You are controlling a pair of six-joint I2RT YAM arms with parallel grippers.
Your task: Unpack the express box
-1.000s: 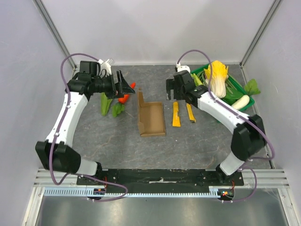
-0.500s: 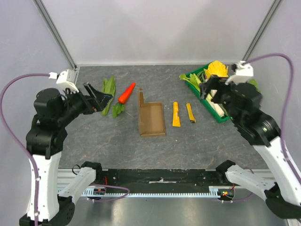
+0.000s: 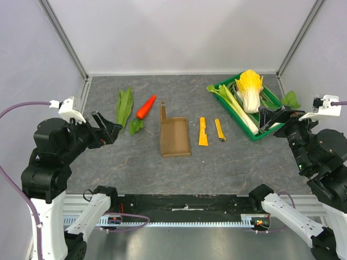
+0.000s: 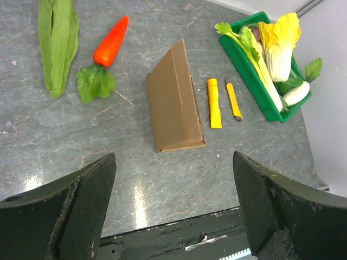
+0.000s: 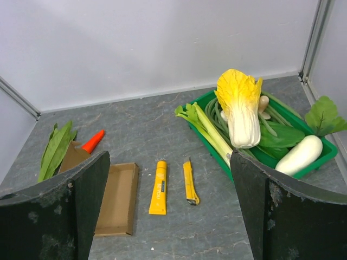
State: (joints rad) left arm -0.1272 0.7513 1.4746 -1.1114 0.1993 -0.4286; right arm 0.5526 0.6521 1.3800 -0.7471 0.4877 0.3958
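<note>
Hovering wide and empty at either side, left tool (image 3: pixel 111 131) and right tool (image 3: pixel 264 120) flank the express box (image 3: pixel 174 138), lying open on the surface (image 3: pixel 227 168), apparently emptied beside a yellow tube (image 3: pixel 203 131); next likely calls for confirming nothing remains inside.

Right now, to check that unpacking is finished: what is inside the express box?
The express box lies open, its tray showing only bare cardboard. The strip right against the raised flap is hidden.
</note>
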